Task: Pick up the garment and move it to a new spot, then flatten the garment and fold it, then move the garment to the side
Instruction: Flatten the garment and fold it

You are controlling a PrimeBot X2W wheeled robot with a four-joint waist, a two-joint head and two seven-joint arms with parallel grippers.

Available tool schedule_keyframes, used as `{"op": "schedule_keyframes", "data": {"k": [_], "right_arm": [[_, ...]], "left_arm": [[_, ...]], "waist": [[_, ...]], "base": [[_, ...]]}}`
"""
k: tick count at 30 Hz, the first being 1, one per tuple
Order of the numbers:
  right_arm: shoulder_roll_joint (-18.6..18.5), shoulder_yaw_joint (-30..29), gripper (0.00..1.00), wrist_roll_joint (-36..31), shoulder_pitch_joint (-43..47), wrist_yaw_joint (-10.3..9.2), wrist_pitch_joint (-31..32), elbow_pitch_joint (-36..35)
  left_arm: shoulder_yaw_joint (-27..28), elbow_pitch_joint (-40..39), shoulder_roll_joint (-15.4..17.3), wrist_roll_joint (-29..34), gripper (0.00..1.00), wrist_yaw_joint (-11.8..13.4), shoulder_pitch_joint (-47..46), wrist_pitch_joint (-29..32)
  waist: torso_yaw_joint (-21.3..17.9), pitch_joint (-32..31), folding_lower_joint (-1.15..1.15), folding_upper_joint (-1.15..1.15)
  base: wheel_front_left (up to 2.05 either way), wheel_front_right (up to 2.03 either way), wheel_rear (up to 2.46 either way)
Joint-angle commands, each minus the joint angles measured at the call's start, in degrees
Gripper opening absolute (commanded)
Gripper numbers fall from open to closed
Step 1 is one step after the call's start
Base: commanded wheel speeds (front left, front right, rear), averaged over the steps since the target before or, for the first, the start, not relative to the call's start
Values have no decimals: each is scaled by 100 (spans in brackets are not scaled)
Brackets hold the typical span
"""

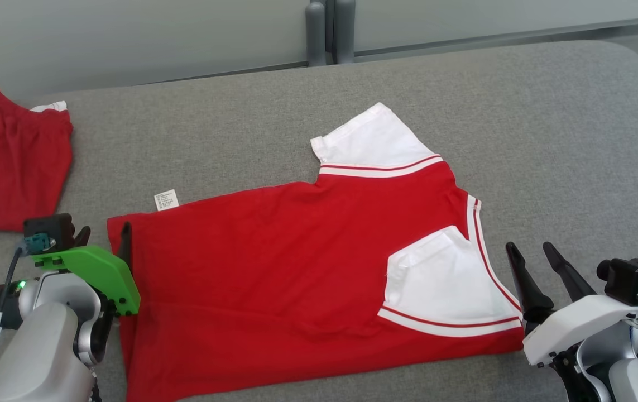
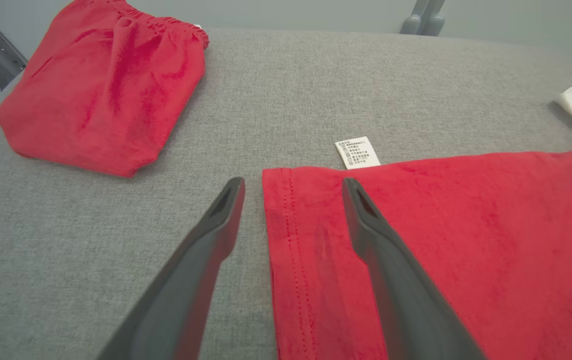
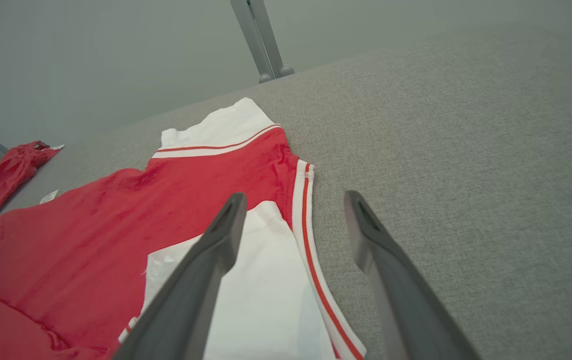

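At left pincer (image 2: 292, 184) — garment (image 2: 491, 240) hem corner.

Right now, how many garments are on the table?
2: the red and white shirt lies spread at the centre, and a folded red garment sits at the far left. Nothing else seems hidden.

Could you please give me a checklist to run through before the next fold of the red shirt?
1. Jaws of the left gripper open: ok.
2. Jaws of the right gripper open: ok.
3. The left gripper astride the edge of the shirt: ok.
4. The near sleeve folded onto the shirt: ok.
5. The far sleeve folded in: not ok, it sticks out.
6. The other red garment apart from the shirt: ok.
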Motion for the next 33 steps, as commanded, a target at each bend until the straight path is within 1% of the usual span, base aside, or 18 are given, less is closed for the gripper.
{"op": "schedule_keyframes", "data": {"k": [1, 12, 16, 20, 27, 28, 29, 30, 32, 33], "right_arm": [[-40, 20, 100, 34, -59, 3, -24, -25], [-159, 147, 100, 128, -264, 3, -60, -28], [-180, 171, 100, 140, -330, 3, -78, -13], [-196, 180, 100, 144, -348, 3, -85, 3], [-195, 211, 100, 172, -397, 3, -92, 16], [-200, 219, 100, 180, -411, 3, -93, 15], [-207, 224, 100, 185, -424, 3, -96, 19], [-212, 229, 100, 189, -433, 3, -98, 22], [-216, 238, 100, 191, -442, 3, -97, 24], [-222, 241, 100, 199, -448, 3, -96, 24]], "left_arm": [[-13, 86, 52, 57, 100, -31, -120, 33], [-107, 1066, 82, 155, 100, -140, -850, -108], [-171, 1358, 98, 219, 100, -128, -1049, -103], [-249, 1610, 123, 250, 100, -228, -1159, -19], [-449, 1845, 121, 380, 100, -375, -1296, -59], [-493, 1870, 123, 410, 99, -396, -1318, -56], [-552, 1905, 113, 452, 95, -404, -1332, -63], [-598, 1937, 98, 478, 84, -420, -1348, -71], [-639, 1985, 55, 499, 70, -444, -1389, -106], [-664, 2005, 51, 516, 65, -448, -1416, -112]], "waist": [[-83, 119, 0, 59], [-215, 472, 0, 59], [-233, 548, 0, 59], [-231, 584, 0, 59], [-235, 606, 0, 59], [-240, 616, 0, 59], [-243, 622, 0, 59], [-247, 627, 0, 59], [-258, 639, 0, 59], [-264, 647, 0, 59]], "base": [[0, 0, 0], [0, 0, 0], [0, 0, 0], [0, 0, 0], [0, 0, 0], [0, 0, 0], [0, 0, 0], [0, 0, 0], [0, 0, 0], [0, 0, 0]]}}
